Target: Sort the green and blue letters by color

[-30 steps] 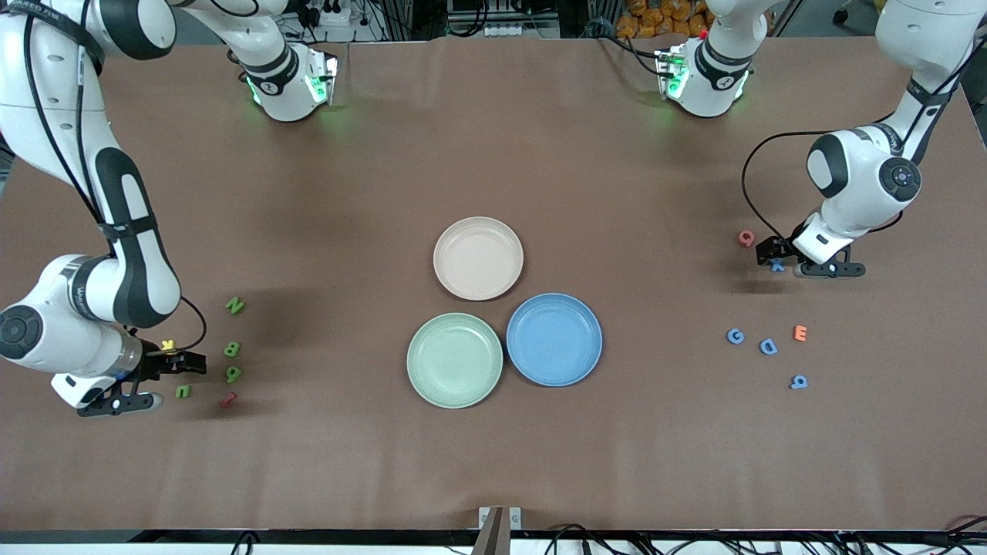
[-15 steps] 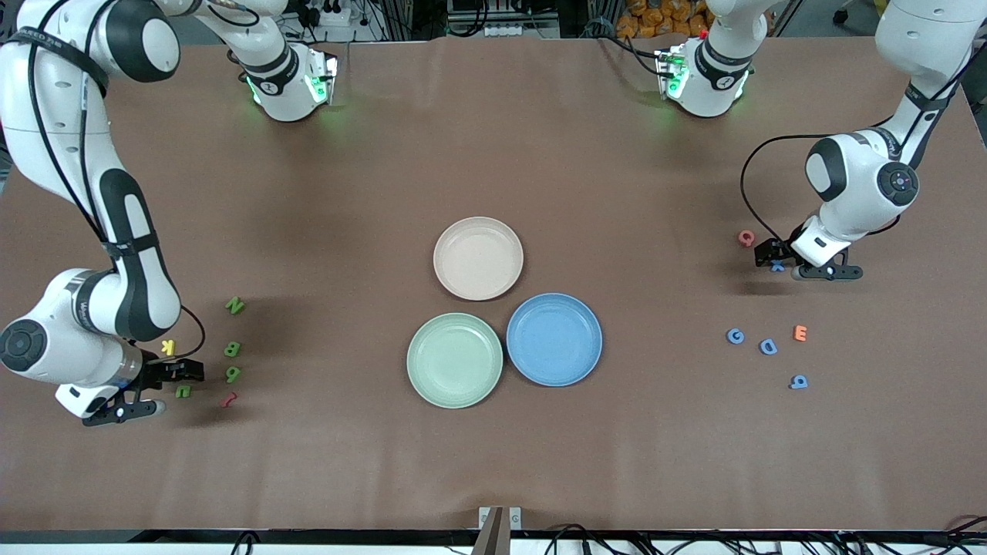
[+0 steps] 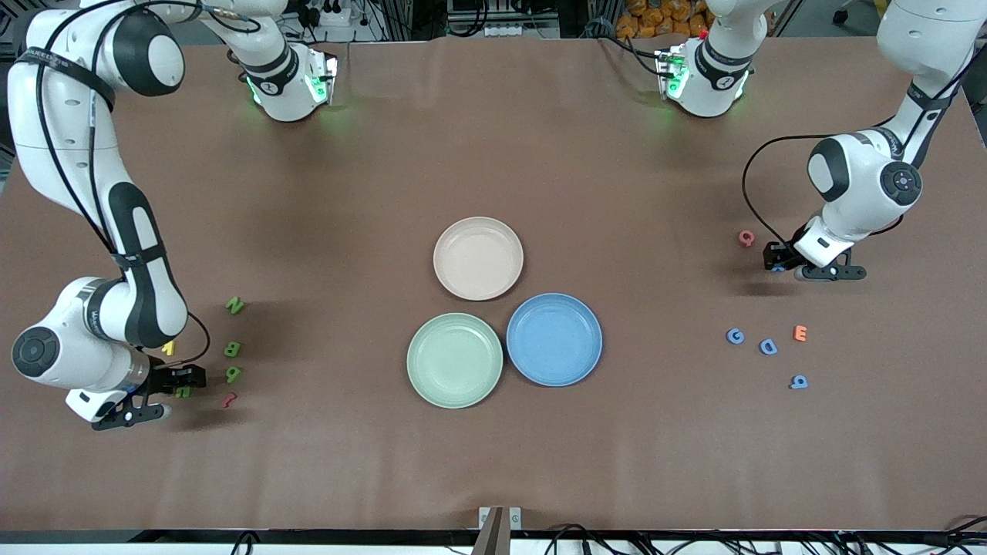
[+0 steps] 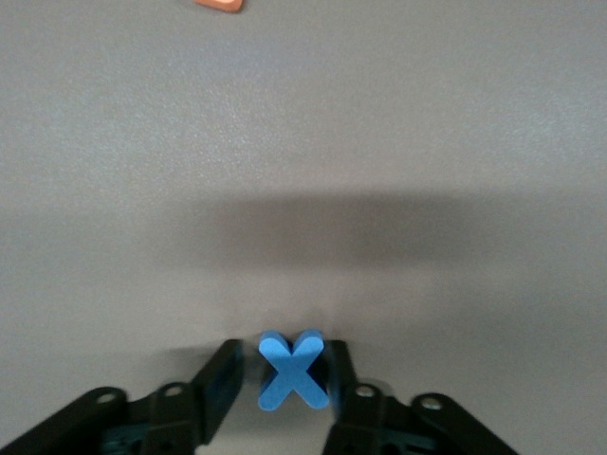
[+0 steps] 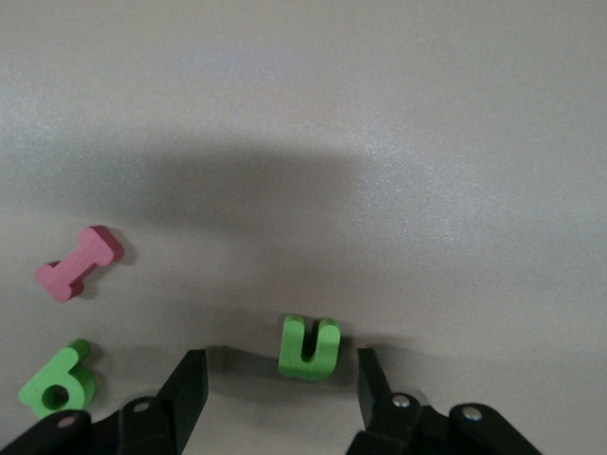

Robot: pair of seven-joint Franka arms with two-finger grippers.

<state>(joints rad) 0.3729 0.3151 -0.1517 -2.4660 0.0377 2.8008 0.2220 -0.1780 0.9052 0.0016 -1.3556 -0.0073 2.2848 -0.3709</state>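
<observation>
Works two letters at once. At the left arm's end of the table, is closing the left gripper (image 3: 776, 267) on the blue X (image 4: 294, 372), fingers still open on both sides, down on the table near the pink Q (image 3: 746, 237). At the right arm's end, straddles the green U (image 5: 309, 348) with the right gripper (image 3: 183, 383), fingers apart and clear of the piece on each side, low over the table. Leaves the blue G (image 3: 735, 336), D (image 3: 768, 347) and 9 (image 3: 799, 381) and the green N (image 3: 234, 306), B (image 3: 232, 349) and 6 (image 5: 59, 381) lying loose, well apart from the green plate (image 3: 420, 385) and blue plate (image 3: 590, 362) at the middle, with no letter in either.

Risks, by the look of it:
- Squeezing the X on its slanted arms and twisting or popping it free on the lift.
- Closing on the U off-centre and nudging it toward the 6 or the dark red squiggle (image 5: 80, 263) nearby.
- Brushing the yellow K (image 3: 168, 348) close by the right arm.
- Dropping a tiny piece on the long carry to the plates.
</observation>
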